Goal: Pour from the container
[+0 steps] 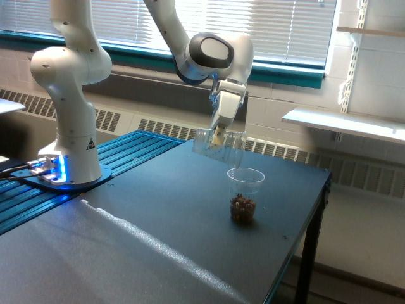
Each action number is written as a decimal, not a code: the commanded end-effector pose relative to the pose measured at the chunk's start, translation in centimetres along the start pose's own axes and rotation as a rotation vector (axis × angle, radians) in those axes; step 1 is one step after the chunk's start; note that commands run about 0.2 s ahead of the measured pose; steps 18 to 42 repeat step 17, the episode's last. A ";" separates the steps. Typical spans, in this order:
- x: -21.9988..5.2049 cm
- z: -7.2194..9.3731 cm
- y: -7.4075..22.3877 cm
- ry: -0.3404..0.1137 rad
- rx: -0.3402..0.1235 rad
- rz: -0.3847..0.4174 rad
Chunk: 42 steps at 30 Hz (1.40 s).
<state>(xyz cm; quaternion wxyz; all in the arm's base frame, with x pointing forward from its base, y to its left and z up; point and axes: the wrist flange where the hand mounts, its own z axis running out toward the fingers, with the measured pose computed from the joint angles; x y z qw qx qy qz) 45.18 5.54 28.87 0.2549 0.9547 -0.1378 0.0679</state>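
Observation:
The container, a clear straight-sided plastic cup, hangs tipped on its side above the dark table, its mouth toward the exterior view's right. My gripper is shut on it from above. Below and to the right of the mouth stands a tapered clear cup holding a small heap of brown bits at its bottom. The container looks nearly empty; I cannot make out anything falling from it.
The arm's white base stands on a blue ribbed platform at the exterior view's left. The dark table's right edge drops off near the tapered cup. A white shelf sits at the wall on the right.

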 end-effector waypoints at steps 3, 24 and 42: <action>0.7 -1.3 -0.3 0.015 0.009 -0.011; 0.9 -1.5 -0.1 0.027 0.031 0.017; 0.9 -1.5 -0.1 0.027 0.031 0.017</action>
